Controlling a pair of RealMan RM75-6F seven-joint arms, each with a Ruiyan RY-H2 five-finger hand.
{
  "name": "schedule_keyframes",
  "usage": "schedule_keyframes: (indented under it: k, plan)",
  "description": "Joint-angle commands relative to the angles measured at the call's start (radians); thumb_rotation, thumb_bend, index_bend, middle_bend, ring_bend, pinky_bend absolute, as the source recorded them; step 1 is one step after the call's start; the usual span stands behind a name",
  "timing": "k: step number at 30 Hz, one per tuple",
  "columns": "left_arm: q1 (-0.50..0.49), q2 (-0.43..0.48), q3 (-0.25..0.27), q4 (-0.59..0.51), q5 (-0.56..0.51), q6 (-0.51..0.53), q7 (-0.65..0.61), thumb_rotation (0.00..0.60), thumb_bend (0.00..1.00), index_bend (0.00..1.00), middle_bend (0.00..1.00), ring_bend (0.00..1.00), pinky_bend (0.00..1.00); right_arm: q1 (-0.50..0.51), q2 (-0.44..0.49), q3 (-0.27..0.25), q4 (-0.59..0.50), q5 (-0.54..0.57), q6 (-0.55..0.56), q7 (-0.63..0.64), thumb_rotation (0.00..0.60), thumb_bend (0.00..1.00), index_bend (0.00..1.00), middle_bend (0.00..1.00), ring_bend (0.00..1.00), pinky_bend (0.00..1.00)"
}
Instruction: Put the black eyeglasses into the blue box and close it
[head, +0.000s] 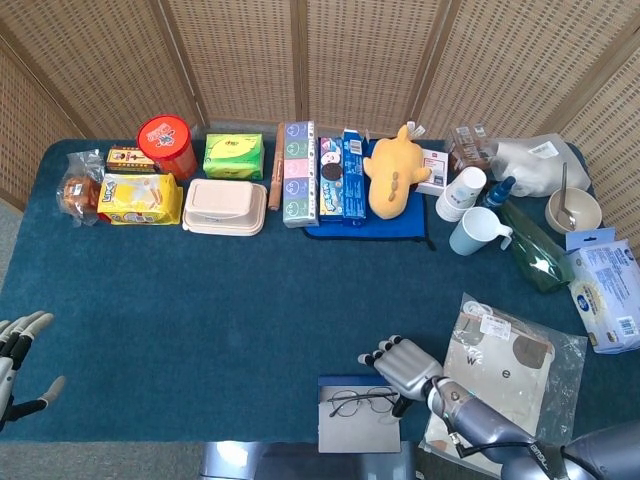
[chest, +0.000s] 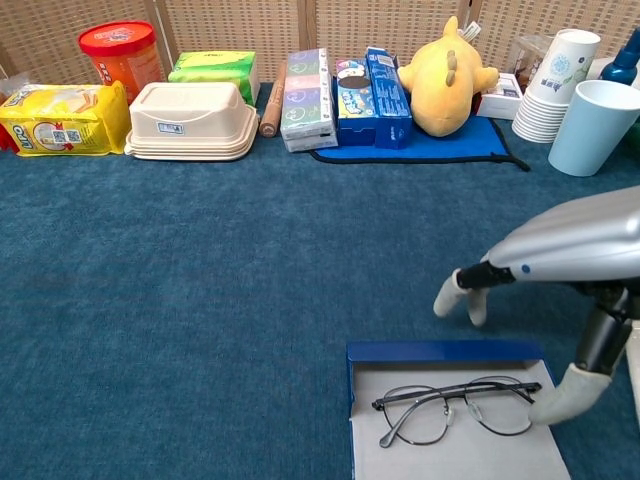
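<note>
The black eyeglasses (head: 362, 402) (chest: 455, 398) lie folded on the grey inside of the open blue box (head: 346, 381) (chest: 440, 352), at the table's front edge. My right hand (head: 405, 364) (chest: 565, 250) hovers at the box's right far corner and holds nothing. Its fingers (chest: 455, 295) are spread and raised just behind the far wall. Its thumb (chest: 560, 400) reaches down at the box's right side, next to the glasses' temple end. My left hand (head: 15, 360) hangs at the far left edge of the head view with fingers apart, well away from the box.
A clear plastic bag (head: 510, 365) lies right of the box under my right arm. Along the back stand a red canister (head: 166, 144), beige lunchbox (chest: 192, 118), tissue boxes (chest: 306, 98), yellow plush (chest: 445, 72), paper cups (chest: 555, 80) and a mug (chest: 592, 125).
</note>
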Motion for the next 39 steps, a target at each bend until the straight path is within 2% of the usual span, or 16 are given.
schedule_keyframes:
  k: [1,8,13,16,18,22,28,39]
  plan:
    - [0.001,-0.002,-0.001,0.000,0.003,0.004,0.000,0.587,0.28,0.09,0.10,0.08,0.00,-0.023,0.019,0.007,-0.014,-0.031,0.020,0.016,0.270,0.16,0.11,0.22,0.13,0.16]
    - [0.003,-0.008,-0.002,0.001,0.010,0.012,0.000,0.584,0.28,0.08,0.10,0.08,0.00,-0.130,0.029,0.010,-0.025,-0.174,0.118,0.059,0.335,0.18,0.02,0.19,0.11,0.16]
    - [0.000,-0.010,-0.002,-0.001,0.018,0.011,0.002,0.585,0.28,0.08,0.10,0.08,0.00,-0.192,-0.013,0.020,0.004,-0.246,0.166,0.060,0.356,0.18,0.00,0.16,0.08,0.15]
    - [-0.001,-0.007,-0.005,-0.003,0.019,0.013,0.003,0.586,0.28,0.08,0.10,0.08,0.00,-0.222,-0.080,0.045,0.035,-0.279,0.201,0.026,0.365,0.18,0.00,0.14,0.06,0.14]
    - [-0.001,-0.006,-0.005,-0.002,0.019,0.015,0.002,0.589,0.28,0.08,0.10,0.08,0.00,-0.234,-0.123,0.060,0.056,-0.277,0.222,-0.007,0.383,0.19,0.00,0.13,0.05,0.14]
    - [0.001,-0.005,-0.005,0.001,0.017,0.017,-0.002,0.585,0.28,0.08,0.10,0.08,0.00,-0.245,-0.189,0.085,0.089,-0.270,0.238,-0.057,0.466,0.19,0.00,0.11,0.03,0.13]
    - [0.007,-0.002,-0.004,0.009,0.011,0.024,-0.010,0.588,0.28,0.08,0.10,0.08,0.00,-0.254,-0.254,0.106,0.121,-0.241,0.246,-0.121,0.491,0.19,0.00,0.06,0.00,0.13]
    - [0.007,-0.003,-0.007,0.011,0.016,0.028,-0.013,0.589,0.28,0.07,0.10,0.08,0.00,-0.280,-0.294,0.104,0.100,-0.222,0.273,-0.214,0.489,0.19,0.00,0.03,0.00,0.12]
